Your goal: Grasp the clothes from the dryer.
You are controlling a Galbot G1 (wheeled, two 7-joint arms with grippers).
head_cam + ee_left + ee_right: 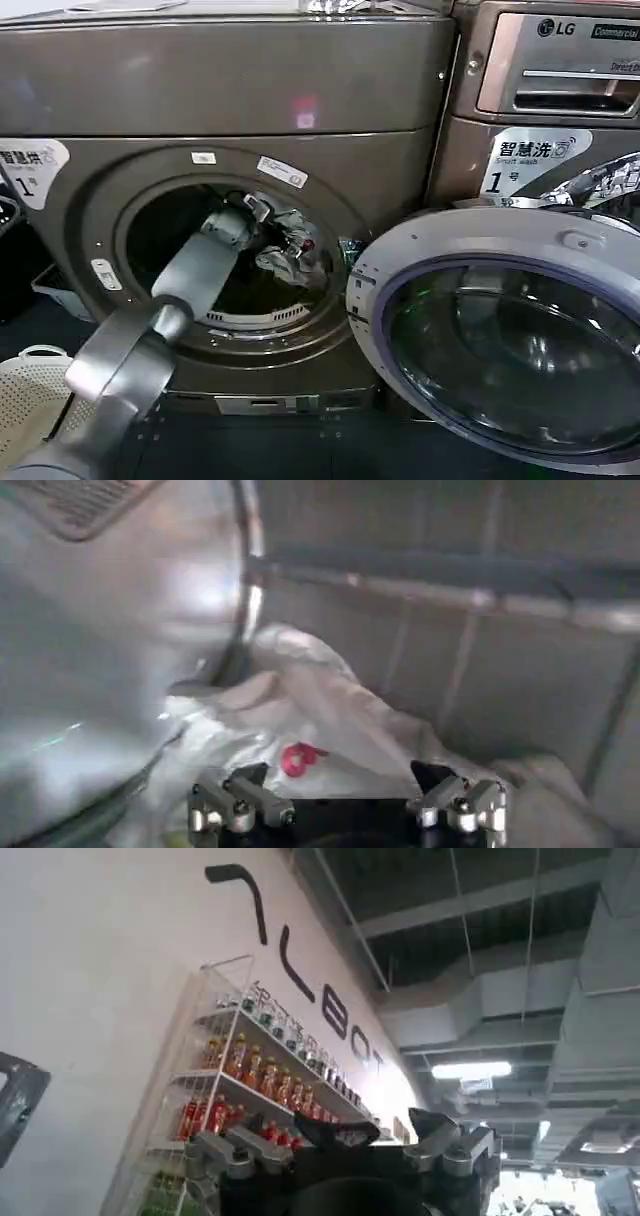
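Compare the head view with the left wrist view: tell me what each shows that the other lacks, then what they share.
Head view only: the dryer front, its open door, the LG machine, a white basket, and the left arm reaching into the porthole.
Left wrist view only: the drum wall.
Both: the left gripper, open, close above the fabric, and the whitish clothes with a red mark.

Glare streaks the dryer (230,90) top at twelve o'clock; its drum is dim, the clothes (300,730) blurred (motion-smeared).
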